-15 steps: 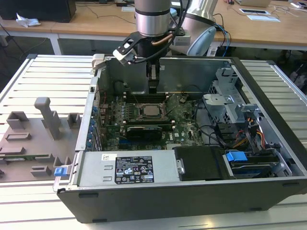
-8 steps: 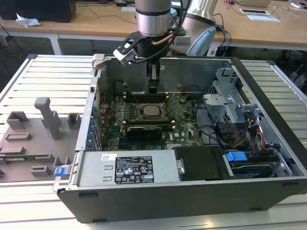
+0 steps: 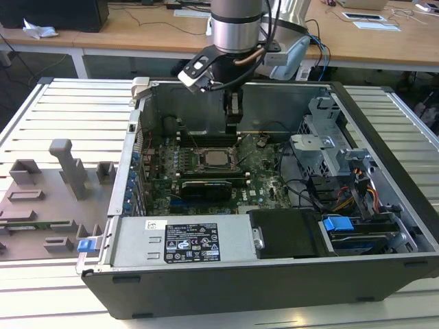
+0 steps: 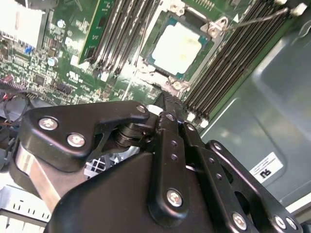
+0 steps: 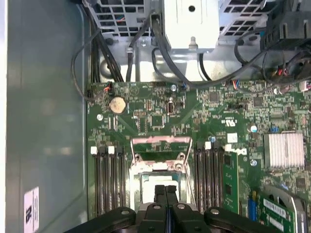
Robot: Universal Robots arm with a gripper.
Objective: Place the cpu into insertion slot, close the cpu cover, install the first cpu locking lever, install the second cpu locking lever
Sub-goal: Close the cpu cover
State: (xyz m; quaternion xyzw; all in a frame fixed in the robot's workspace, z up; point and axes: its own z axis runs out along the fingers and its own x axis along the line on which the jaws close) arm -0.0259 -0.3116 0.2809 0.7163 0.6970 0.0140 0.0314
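The cpu [image 4: 177, 44] shows its dull silver top inside the insertion slot [image 4: 176, 85] on the green board. The silver frame of the cpu cover [image 4: 214, 30] stands open beside it. A thin wire locking lever [image 4: 257, 19] runs out from one corner of the socket. My gripper [image 5: 165, 188] hovers just above the socket, fingers pressed together with nothing between them. In the exterior view the gripper [image 3: 232, 127] hangs inside the open computer case, a little behind and above the cpu [image 3: 218, 159].
Black memory slots [image 5: 107, 179] flank the socket on both sides. A drive cage and cables [image 3: 329, 147] fill the exterior view's right of the case, and a labelled metal box [image 3: 185, 241] sits along the front. A grey fixture tray [image 3: 55, 199] lies on the table at the exterior view's left.
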